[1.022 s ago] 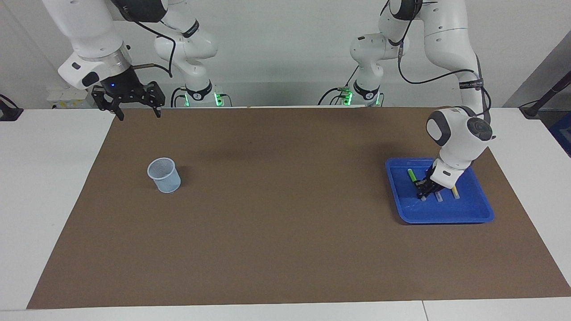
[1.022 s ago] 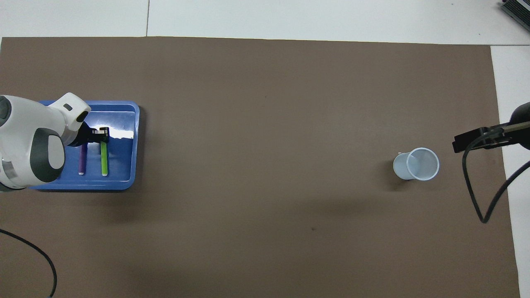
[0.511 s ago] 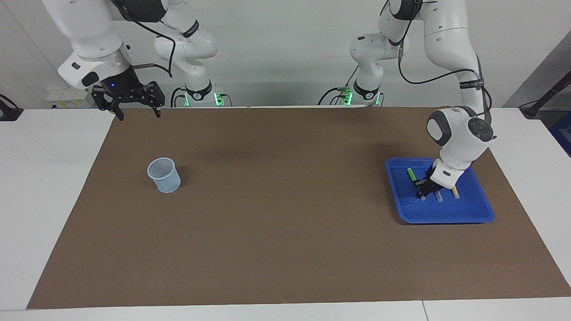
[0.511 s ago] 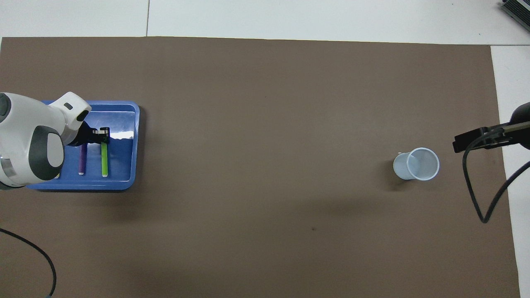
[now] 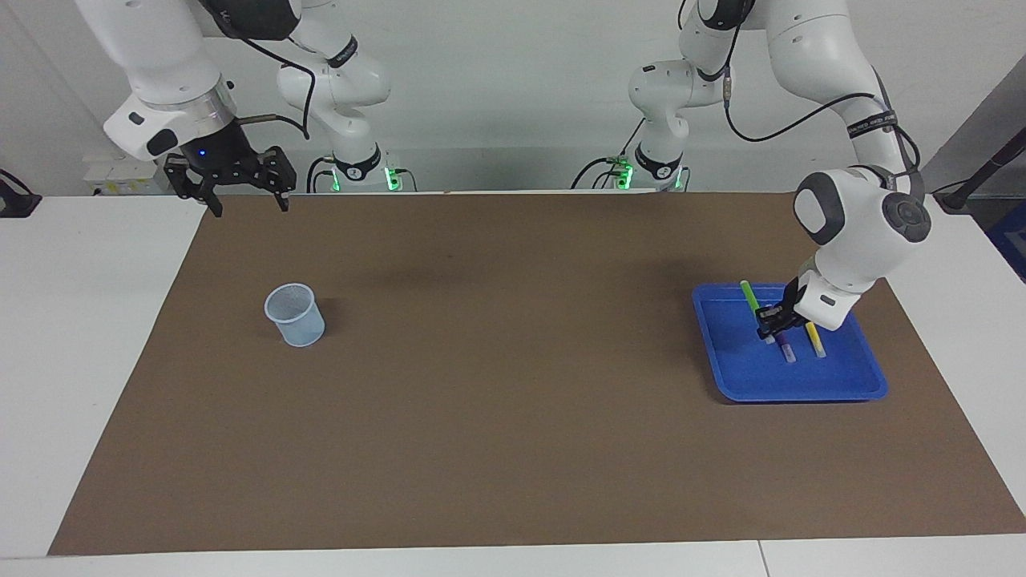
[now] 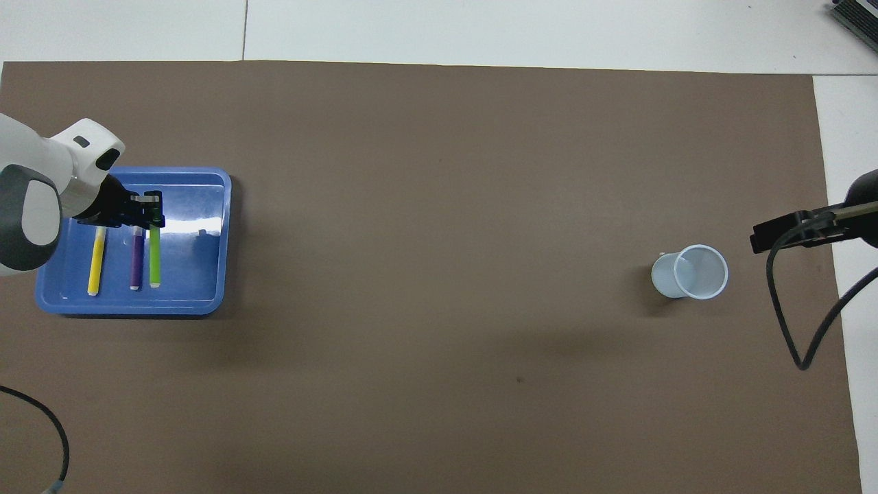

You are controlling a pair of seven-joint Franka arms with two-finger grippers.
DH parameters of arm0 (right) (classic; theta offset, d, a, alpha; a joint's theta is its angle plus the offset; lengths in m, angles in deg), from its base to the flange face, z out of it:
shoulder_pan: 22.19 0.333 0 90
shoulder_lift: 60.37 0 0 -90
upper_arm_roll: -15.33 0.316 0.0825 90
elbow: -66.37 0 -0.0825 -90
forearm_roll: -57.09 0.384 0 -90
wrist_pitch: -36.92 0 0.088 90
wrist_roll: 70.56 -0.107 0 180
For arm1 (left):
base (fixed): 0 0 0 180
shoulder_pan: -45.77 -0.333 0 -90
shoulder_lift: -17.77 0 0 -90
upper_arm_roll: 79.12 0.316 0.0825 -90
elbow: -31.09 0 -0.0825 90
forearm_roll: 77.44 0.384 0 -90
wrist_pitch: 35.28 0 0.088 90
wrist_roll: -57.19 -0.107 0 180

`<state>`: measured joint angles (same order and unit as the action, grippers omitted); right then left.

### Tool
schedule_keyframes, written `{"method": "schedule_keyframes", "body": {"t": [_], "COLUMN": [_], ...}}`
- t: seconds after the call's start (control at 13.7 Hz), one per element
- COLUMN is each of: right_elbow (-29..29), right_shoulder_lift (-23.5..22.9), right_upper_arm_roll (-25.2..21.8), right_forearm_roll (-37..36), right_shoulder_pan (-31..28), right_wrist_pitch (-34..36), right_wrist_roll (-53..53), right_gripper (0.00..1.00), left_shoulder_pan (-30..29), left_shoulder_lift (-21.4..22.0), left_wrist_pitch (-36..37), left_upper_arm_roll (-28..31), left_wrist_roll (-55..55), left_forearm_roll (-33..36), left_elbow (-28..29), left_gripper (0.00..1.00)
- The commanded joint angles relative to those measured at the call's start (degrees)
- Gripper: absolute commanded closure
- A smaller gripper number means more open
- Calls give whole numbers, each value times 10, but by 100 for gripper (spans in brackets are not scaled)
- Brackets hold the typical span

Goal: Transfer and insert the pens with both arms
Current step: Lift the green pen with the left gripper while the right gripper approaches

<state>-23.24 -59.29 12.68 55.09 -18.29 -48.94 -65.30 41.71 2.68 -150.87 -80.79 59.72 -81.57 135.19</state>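
Brown matting (image 5: pixel 497 417) covers the white table. Nearest the robots, the right gripper (image 5: pixel 240 192) hangs with jaws apart over the mat's edge at its own end, waiting. A pale mesh cup (image 5: pixel 296 315) stands farther out at that end. At the left arm's end, a blue tray (image 5: pixel 789 386) holds the purple pen (image 6: pixel 137 261) and yellow pen (image 6: pixel 96 262), lying flat and pointing away from the robots. The left gripper (image 5: pixel 771 320) is clamped on the green pen (image 5: pixel 750 298), lifted over the tray, its free length slanting up toward the robots. Judged next: a handover, with cup and right gripper well apart from it.
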Motion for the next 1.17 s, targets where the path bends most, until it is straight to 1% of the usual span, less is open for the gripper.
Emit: {"method": "schedule_keyframes", "body": {"t": [0.0, 0.15, 0.37, 0.51, 0.58, 0.66, 0.8, 0.88, 1.02, 1.1], "right_elbow": [-8, -8, -8, -10, -12, -17, -48, -70, -118, -138], "right_shoulder_lift": [9, 9, 9, 13, 13, 14, 25, 36, 51, 59], "right_upper_arm_roll": [1, 1, 1, 7, 15, 28, 61, 78, 97, 99], "right_forearm_roll": [12, 12, 12, 12, 22, 48, 65, 89, 141, 153], "right_shoulder_pan": [-6, -6, -6, 2, 2, 2, 3, 3, 9, 25], "right_wrist_pitch": [-9, -9, -3, -3, -5, -12, -63, -91, -147, -176], "right_wrist_roll": [7, 7, 9, 14, 20, 24, 18, 14, -32, -65], "right_gripper": [0, 0, 0, 0, 0, 0, 0, 0, 0, 0], "left_shoulder_pan": [5, 8, 1, 0, 0, 0, 7, 9, 20, 27], "left_shoulder_lift": [24, 39, 55, 67, 71, 76, 88, 91, 99, 102], "left_wrist_pitch": [36, 57, 64, 64, 63, 63, 63, 61, 58, 56], "left_upper_arm_roll": [-4, -8, -6, -5, -5, -5, -6, -8, -12, -12], "left_wrist_roll": [50, 100, 210, 268, 305, 342, 400, 442, 505, 539], "left_forearm_roll": [-5, -8, -89, -126, -142, -155, -169, -172, -181, -194], "left_elbow": [-5, -13, -19, -18, -19, -19, -18, -16, -13, -11], "left_gripper": [100, 100, 100, 100, 100, 100, 100, 100, 100, 100]}}
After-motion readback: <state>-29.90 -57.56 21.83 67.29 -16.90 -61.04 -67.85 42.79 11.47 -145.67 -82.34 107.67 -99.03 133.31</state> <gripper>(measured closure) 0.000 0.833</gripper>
